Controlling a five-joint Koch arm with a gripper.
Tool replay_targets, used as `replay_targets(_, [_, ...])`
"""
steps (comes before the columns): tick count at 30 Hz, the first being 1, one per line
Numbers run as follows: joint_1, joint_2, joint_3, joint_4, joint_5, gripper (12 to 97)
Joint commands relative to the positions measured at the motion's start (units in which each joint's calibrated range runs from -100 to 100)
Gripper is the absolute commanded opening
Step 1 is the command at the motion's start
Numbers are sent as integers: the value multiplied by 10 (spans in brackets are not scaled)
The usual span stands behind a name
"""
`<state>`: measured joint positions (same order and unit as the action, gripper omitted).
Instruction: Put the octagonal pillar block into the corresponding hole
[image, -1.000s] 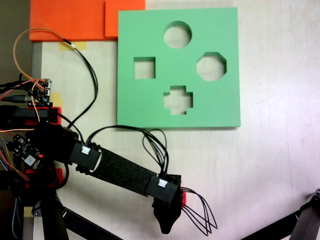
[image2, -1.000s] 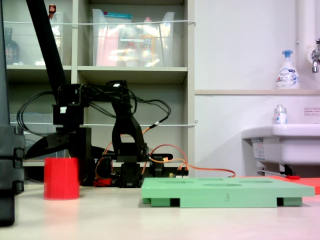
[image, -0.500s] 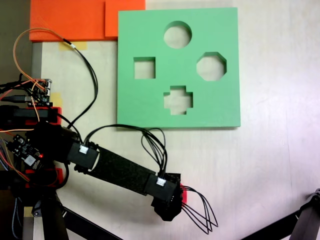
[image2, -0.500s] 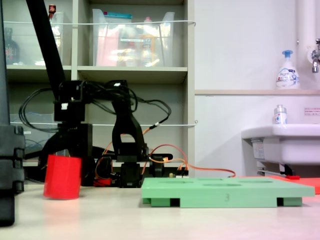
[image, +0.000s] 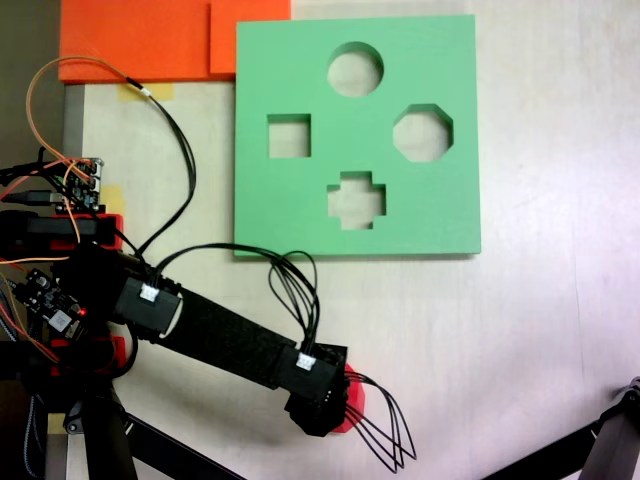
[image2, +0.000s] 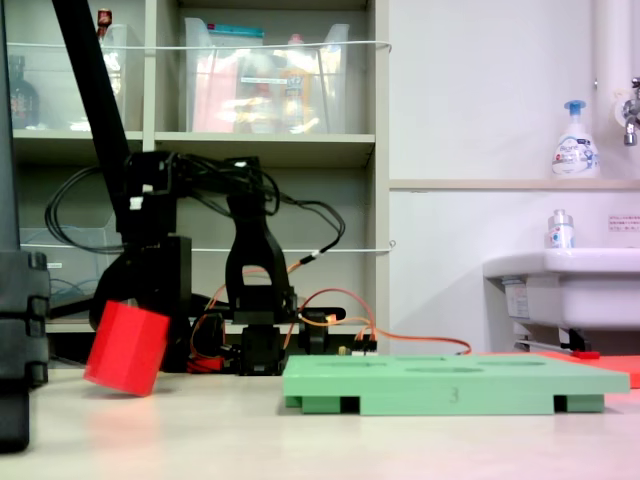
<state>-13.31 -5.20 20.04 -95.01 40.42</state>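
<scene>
In a fixed view from above, the octagonal pillar block is mostly covered by the arm's wrist, with only a red sliver seen beside it. The claw is hidden behind the block's upper edge in the low view, so its jaws cannot be judged.
</scene>
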Motion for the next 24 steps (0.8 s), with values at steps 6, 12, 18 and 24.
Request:
replay_targets(6, [4, -241, 3, -50, 35, 268])
replay_targets(12, [39, -426, 7, -50, 81, 266])
replay_targets(18, [120, -511, 5, -50, 168, 268])
replay_targets(24, [203, -431, 7, -50, 253, 268])
